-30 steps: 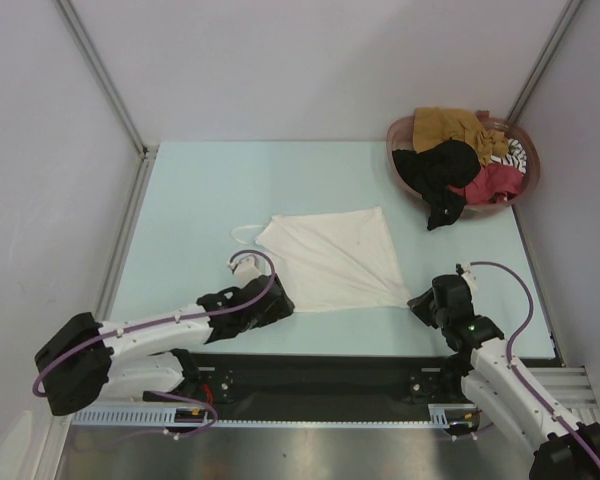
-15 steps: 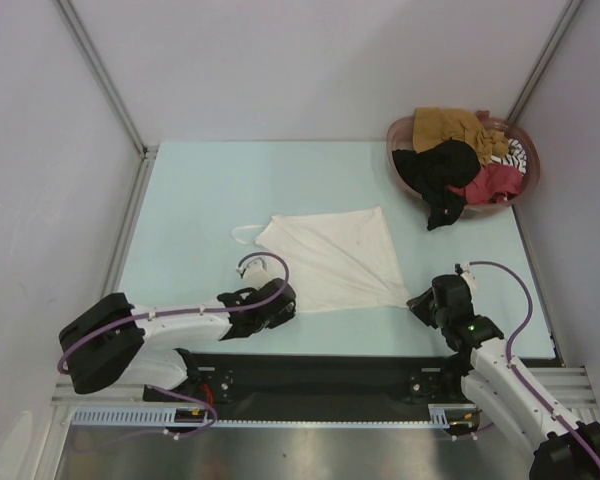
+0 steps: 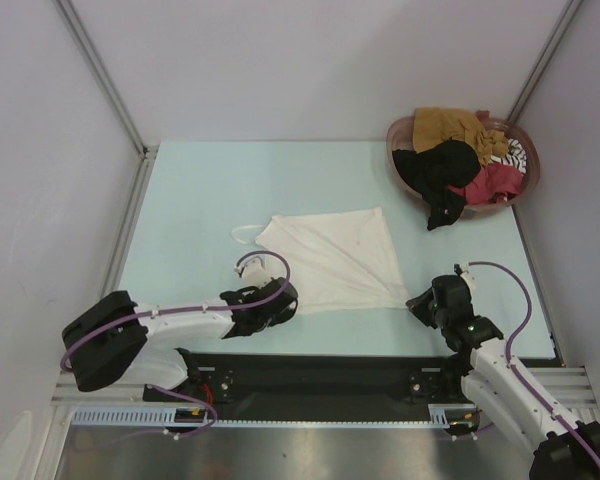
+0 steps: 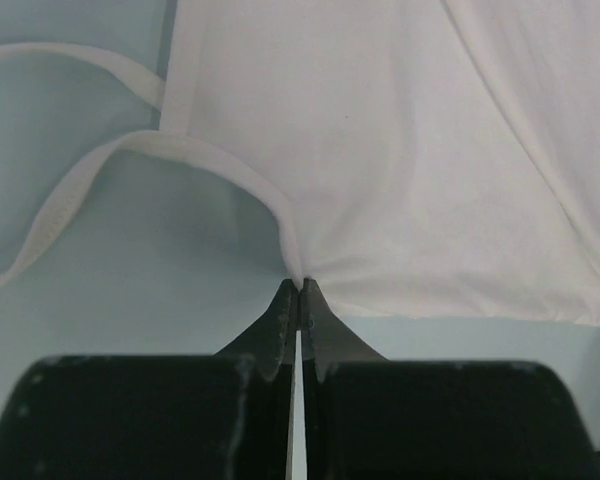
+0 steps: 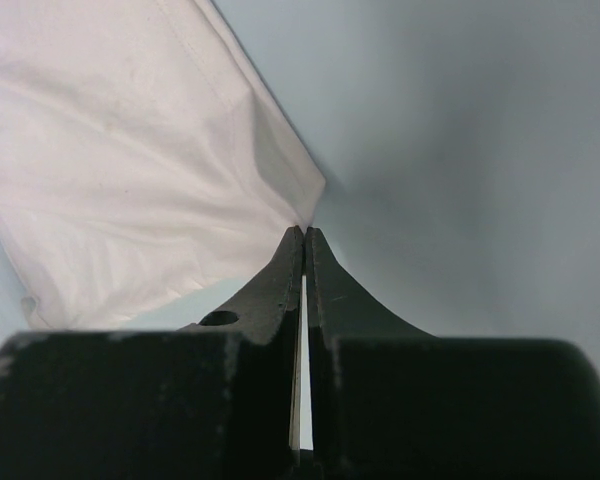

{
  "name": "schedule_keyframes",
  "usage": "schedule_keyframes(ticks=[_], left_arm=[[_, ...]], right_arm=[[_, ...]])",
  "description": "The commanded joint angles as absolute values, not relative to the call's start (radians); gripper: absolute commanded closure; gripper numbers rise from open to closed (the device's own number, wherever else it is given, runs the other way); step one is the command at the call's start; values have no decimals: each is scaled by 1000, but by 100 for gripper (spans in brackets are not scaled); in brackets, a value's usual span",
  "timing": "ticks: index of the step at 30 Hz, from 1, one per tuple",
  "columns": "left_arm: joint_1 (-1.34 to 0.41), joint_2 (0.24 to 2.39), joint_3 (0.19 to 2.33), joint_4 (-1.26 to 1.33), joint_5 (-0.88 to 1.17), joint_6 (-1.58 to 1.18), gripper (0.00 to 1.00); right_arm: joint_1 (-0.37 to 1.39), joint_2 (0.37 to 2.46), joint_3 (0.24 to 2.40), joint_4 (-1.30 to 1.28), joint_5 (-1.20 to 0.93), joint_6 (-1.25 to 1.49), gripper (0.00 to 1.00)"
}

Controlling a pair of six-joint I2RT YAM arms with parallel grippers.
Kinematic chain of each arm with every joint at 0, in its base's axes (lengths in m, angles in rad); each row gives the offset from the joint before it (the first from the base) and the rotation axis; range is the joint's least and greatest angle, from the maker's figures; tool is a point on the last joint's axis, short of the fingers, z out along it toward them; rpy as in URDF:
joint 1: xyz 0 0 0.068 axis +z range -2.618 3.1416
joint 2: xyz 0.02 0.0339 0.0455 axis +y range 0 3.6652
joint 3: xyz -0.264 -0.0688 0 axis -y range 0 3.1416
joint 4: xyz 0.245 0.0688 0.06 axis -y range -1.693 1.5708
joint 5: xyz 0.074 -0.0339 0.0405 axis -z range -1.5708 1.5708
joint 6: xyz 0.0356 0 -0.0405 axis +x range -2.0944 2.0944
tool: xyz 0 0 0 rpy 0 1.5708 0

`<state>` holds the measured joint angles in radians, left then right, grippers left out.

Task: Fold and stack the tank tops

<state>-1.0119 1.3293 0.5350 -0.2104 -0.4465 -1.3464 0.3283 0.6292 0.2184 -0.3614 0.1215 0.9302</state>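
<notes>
white top [image 3: 330, 258]: lying flat mid-table [image 3: 200, 190], roughly a slanted four-sided shape, one edge along the far side, one corner near-right. A few creases show, no fold.
straps [image 3: 242, 232]: loop out onto the bare table at the top's left side. Left wrist view shows two thin bands curving away from the body.
left gripper [image 3: 283, 298]: at the top's near-left edge, arm low over the table. Jaws are pressed together on the cloth where the armhole binding meets the body [image 4: 298, 288], and the fabric puckers into the tips.
right gripper [image 3: 417, 303]: at the near-right corner. Jaws are together on the corner tip [image 5: 305, 235], and the cloth is drawn to a point there.
basket [image 3: 395, 135]: far-right corner of the table, well apart from the white top.
basket contents: mustard top [image 3: 445, 123] at the far side, black top [image 3: 435, 170] spilling over the near rim, red top [image 3: 495, 182] on the right, striped top [image 3: 515, 152] just showing between them.
</notes>
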Motion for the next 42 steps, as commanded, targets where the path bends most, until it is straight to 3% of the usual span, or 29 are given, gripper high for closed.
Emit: schedule_keyframes(ticks=[1,17,30,42], left_arm=[[-1020,1295,554,-245,-468,-1364,100],[-1088,1105,440,-436,-393,-1433,100],[-1088,1017,428,-519,-396,-1425,98],[-1089,943,436,-632,-400,-1419,100]], right_arm=[[333,626,219,-336,117,923,100],[426,765,271,-468,150,1017,100],[483,713,359,-637,281,1124,95],[503,798,437,-660,290,1131,100]])
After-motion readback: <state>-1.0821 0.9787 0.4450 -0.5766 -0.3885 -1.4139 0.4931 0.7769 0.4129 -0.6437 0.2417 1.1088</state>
